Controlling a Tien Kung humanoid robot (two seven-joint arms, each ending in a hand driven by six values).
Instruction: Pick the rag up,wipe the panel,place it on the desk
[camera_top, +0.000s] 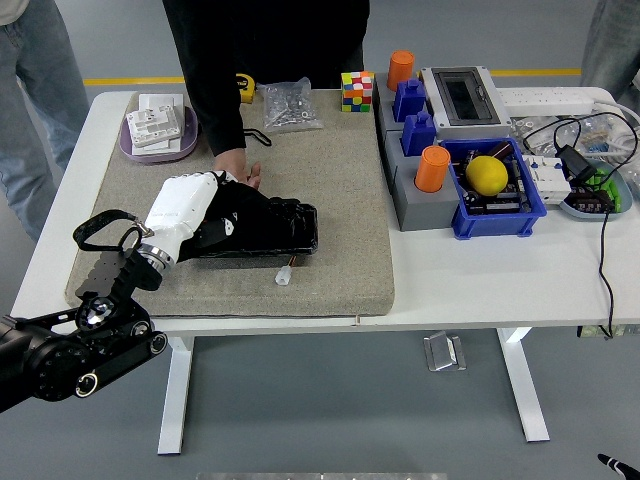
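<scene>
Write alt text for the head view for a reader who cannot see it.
The robot's left hand presses a black rag onto a dark panel lying on a grey mat, while a person's hand rests on the mat just behind it. To the right stand blue bins holding a yellow ball, and orange cylinders.

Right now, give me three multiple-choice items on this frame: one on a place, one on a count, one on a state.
1. Where is the yellow ball?
A. in the blue bin
B. on the grey mat
C. on the purple tray

2. How many orange cups are there?
A. one
B. two
C. four

3. What is the left hand doing?
A. hanging clear of the table
B. lying on the black panel
C. holding the colour cube

Answers: 1 A, the ball sits inside the blue bin. 2 B, one orange cup at the back, another beside the bin. 3 B, the hand rests on the black panel on the mat.
</scene>
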